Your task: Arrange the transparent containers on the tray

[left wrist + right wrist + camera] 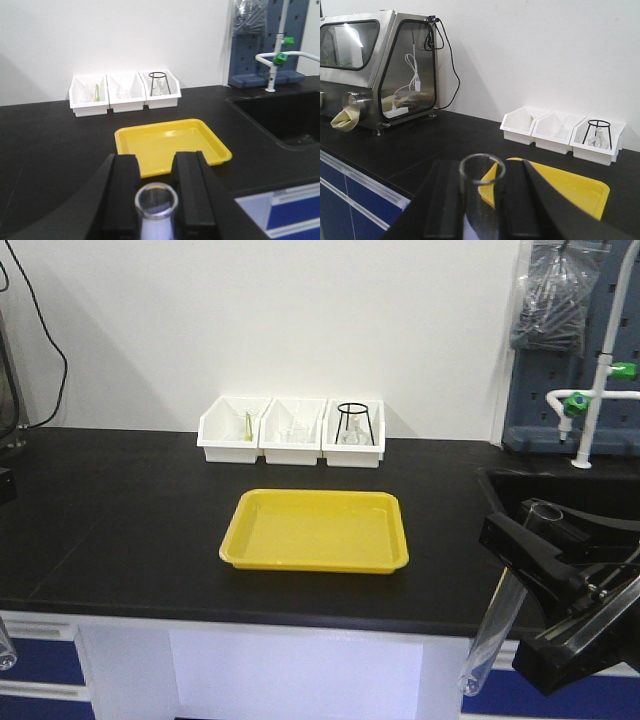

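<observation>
The yellow tray (315,530) lies bare near the middle of the black counter, also seen in the left wrist view (170,145) and the right wrist view (570,192). My right gripper (530,525) hangs off the counter's front right edge, shut on a clear test tube (495,620) that slants downward with its open rim up. In its own view the right gripper (482,167) clamps that tube (481,200) between both fingers. My left gripper (154,170) is shut on a second test tube (156,201), in front of the tray. That tube's round bottom (5,650) shows at the far left edge.
Three white bins (290,430) line the back wall; the right one holds a black wire stand (356,423). A sink (560,485) and a faucet with green fittings (590,390) are at the right. A steel glove box (375,65) stands far left.
</observation>
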You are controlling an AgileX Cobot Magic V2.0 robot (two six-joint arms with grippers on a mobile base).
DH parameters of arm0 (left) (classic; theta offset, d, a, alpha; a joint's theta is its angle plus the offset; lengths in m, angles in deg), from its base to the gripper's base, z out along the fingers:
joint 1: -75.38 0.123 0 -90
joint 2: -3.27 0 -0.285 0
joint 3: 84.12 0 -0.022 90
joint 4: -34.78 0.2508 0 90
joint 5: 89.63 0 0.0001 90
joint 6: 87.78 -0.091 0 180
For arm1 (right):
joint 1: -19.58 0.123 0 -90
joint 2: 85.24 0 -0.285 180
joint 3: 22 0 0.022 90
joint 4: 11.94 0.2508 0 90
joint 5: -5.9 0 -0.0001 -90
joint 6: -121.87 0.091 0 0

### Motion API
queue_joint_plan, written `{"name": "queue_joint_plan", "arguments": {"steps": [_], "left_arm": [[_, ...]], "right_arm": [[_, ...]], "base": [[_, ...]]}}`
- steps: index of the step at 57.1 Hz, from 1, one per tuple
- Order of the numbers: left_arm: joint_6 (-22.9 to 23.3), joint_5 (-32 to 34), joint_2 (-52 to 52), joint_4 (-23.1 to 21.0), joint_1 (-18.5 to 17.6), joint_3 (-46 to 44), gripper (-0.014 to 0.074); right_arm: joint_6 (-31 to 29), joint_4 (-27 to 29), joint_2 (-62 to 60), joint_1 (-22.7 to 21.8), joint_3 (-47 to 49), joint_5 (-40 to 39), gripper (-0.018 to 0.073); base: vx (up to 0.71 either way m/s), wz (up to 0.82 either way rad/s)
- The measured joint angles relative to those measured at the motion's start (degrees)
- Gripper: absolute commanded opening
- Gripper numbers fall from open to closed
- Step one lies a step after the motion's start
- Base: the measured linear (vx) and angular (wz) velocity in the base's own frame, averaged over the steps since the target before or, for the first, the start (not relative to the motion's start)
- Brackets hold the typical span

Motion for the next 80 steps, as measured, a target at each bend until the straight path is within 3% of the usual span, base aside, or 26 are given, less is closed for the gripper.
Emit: {"name": "queue_joint_plan", "arguments": {"steps": [80], "left_arm": [[0.0,0.0,0.0,0.0,0.0,0.0,-0.0006]], "right_arm": [[0.0,0.0,0.0,0.0,0.0,0.1,-0.0011]], "base": [[0.33,-0.05]]}}
